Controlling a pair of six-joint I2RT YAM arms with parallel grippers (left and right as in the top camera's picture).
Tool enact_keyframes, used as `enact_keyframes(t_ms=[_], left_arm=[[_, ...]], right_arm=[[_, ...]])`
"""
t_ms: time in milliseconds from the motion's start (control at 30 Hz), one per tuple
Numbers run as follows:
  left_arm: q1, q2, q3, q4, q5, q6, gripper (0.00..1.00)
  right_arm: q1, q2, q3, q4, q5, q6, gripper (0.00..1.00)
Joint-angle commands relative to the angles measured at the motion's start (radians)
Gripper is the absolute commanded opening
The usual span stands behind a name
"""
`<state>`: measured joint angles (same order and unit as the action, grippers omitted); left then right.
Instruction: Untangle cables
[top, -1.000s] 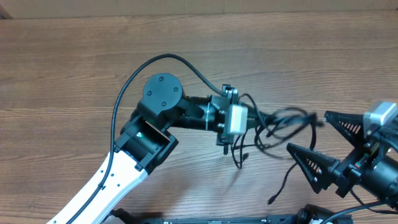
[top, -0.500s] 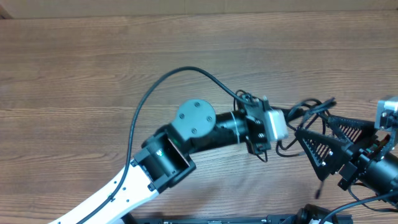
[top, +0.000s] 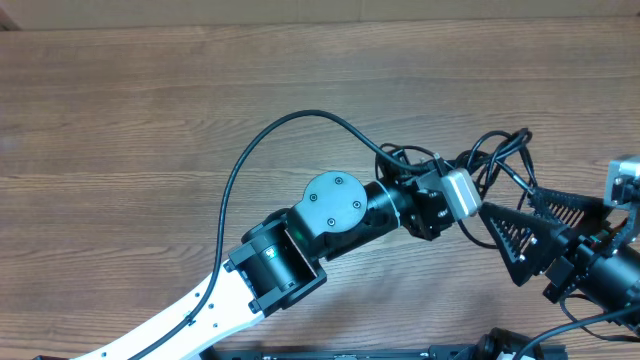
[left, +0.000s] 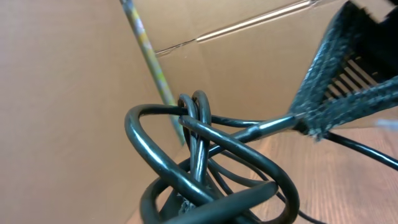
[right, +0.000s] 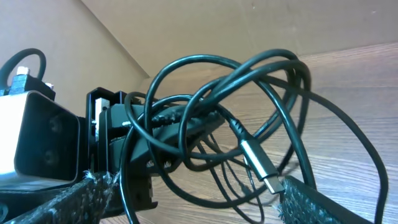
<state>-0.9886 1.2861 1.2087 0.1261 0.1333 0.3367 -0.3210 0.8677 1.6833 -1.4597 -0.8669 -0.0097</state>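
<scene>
Black cables (top: 497, 158), thin and looped over one another, sit in a loose bundle over the right part of the wood-grain desk (top: 150, 120). One end of the bundle is bunched in the left jaws, which are closed on it. From overhead, the loops fan out just past the grey camera box (top: 462, 192) on the left wrist and spread into the gap of the right jaws. The right jaws stand wide. One triangular finger (top: 505, 238) lies below the bundle in the picture and the other (top: 562, 205) lies to its right. Whether either finger touches a strand cannot be told from above.

The right wrist view shows what the overhead hides. The cables (right: 249, 81) wrap around the left arm's black fingers (right: 180, 121), with several loops crossing in front of them. One strand ends in a silver plug (right: 261, 169) that hangs between the two textured pads (right: 93, 193). The plug is just beside the pad on the picture's right and is not gripped.

The left wrist view looks along the bundle (left: 205, 155) from its root. Loops spring up from the bottom edge, and two strands stand side by side at the top of the knot. One strand runs straight out to the corner of a mesh-textured pad (left: 339, 74) of the right jaws, where it seems to touch. A brown cardboard wall (left: 62, 93) fills the background.
</scene>
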Motion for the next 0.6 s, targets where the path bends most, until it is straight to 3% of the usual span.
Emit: enact_keyframes(t_ms=[0,233,367,567], left_arm=[[-0.001,0.002,0.011,0.004,-0.032,0.025,0.04],[0.000,0.002,0.011,-0.026,-0.040,0.101,0.04],[0.000,0.002,0.011,-0.064,-0.174,0.146,0.04],[-0.001,0.001,0.011,-0.066,-0.185,0.162,0.04]], right_arm=[[0.000,-0.001,0.018,-0.002,0.010,0.003,0.85],[0.000,-0.001,0.018,-0.014,0.134,0.003,0.82],[0.000,-0.001,0.018,-0.052,0.367,0.048,0.99],[0.000,-0.001,0.018,-0.065,0.425,0.074,1.00]])
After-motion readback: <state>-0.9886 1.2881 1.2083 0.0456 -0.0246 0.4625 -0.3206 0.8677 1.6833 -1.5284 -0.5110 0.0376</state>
